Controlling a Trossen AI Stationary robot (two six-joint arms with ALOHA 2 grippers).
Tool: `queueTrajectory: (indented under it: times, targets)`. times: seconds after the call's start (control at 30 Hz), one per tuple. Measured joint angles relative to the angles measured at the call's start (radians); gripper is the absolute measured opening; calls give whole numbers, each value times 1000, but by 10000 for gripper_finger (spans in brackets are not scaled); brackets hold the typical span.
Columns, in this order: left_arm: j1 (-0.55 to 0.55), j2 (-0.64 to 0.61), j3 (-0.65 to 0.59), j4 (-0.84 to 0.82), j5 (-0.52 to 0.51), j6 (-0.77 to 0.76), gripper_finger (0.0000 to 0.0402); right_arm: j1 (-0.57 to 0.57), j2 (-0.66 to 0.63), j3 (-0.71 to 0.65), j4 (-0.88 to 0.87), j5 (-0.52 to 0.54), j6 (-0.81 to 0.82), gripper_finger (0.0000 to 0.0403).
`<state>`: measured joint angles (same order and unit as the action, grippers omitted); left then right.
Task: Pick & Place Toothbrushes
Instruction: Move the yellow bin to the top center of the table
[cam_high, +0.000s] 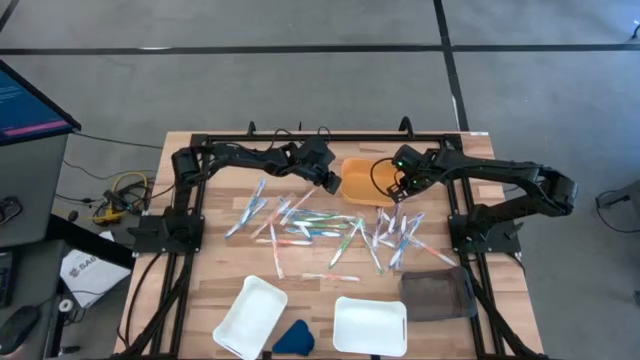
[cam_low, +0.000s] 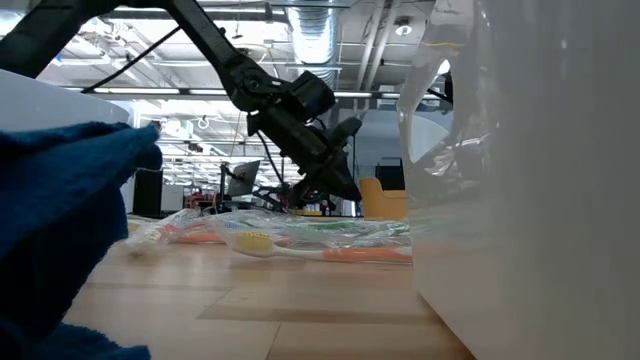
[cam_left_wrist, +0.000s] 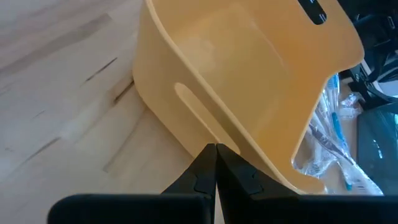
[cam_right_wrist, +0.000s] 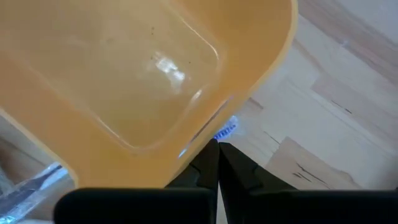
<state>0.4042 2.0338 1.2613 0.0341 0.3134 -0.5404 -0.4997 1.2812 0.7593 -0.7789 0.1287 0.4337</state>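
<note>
Toothbrushes (cam_high: 320, 225) lie scattered in clear wrappers across the middle of the wooden surface (cam_high: 215, 270), a loose spread of blue, green, pink and white sticks, too small and overlapped from above to count one by one. Behind them sits an orange bin (cam_high: 362, 181), with an arm at either side of it. Left gripper (cam_high: 330, 183) is pressed to the bin's left wall, its fingers closed tip to tip with nothing between them; its wrist camera sees the point of them right against the slotted handle (cam_left_wrist: 196, 106). Right gripper (cam_high: 398, 188) is at the bin's right rim, likewise closed and empty, its tips just under the rim in its own view, where the bin (cam_right_wrist: 124, 81) fills most of the picture and hides the surface beyond. Near the front edge stand two white trays (cam_high: 250, 315) (cam_high: 370, 325), a dark blue wedge-shaped object (cam_high: 293, 338) between them, and a dark tray (cam_high: 437, 293) to the right. From table height the blue object and one white tray loom so close that they block most of the scene; only a few toothbrushes (cam_low: 300, 245) show between them.
</note>
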Motion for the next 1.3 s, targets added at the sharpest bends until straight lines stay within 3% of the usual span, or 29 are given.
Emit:
queueTrajectory:
  times: [1.1, 1.3]
  targets:
    - [-16, -42, 0, -11, -48, 57, 4, -2, 0, 6, 147, -15, -52, 1]
    - [-17, -76, 0, -22, -134, 92, 4, -17, 0, 7, 189, -20, -52, 1]
